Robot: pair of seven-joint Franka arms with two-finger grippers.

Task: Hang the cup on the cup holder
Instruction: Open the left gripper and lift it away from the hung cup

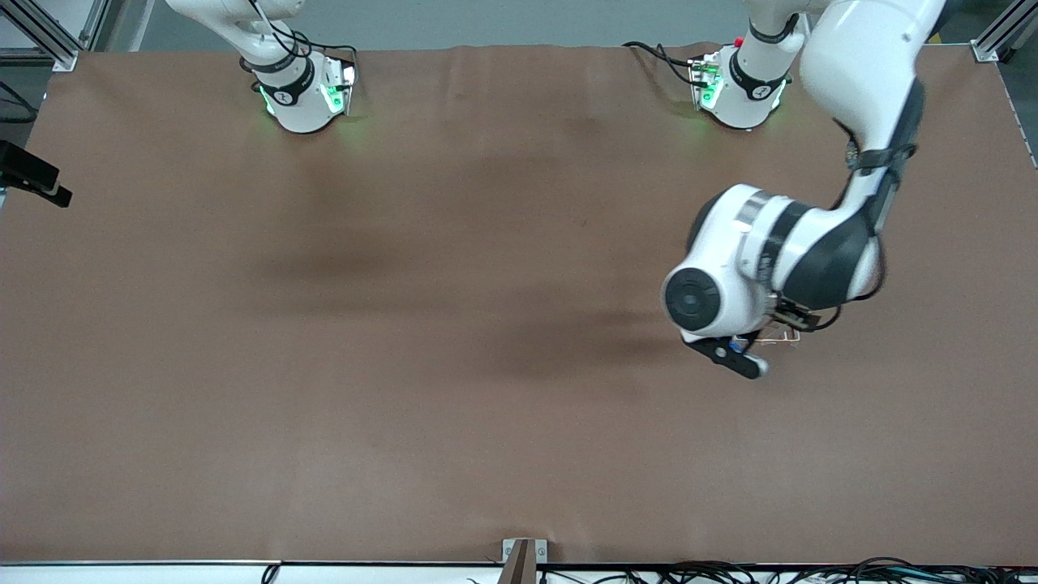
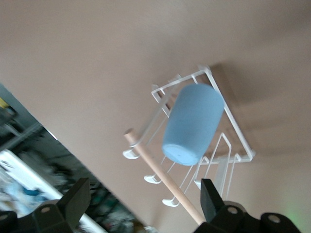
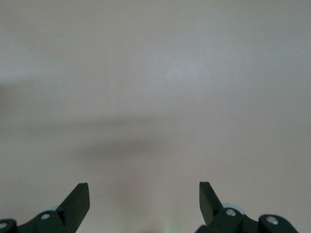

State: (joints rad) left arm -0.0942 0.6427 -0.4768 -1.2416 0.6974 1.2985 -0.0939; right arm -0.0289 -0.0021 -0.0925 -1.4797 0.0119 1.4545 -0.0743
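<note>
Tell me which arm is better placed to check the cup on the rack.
Left. Its gripper is over the cup holder, jaws open, with the cup hanging there. The right gripper sees only table.

My arms: glossy white shells, black joint bands, round black cap on left arm's wrist point(image 1: 692, 299). Bases glow green, black cables attached. My end effector fingers point(image 2: 77, 200) matte black, silver screws.

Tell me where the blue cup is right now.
The cup hangs upside down on a prong of the cup holder, under the open left gripper, toward the left arm's table end.
</note>
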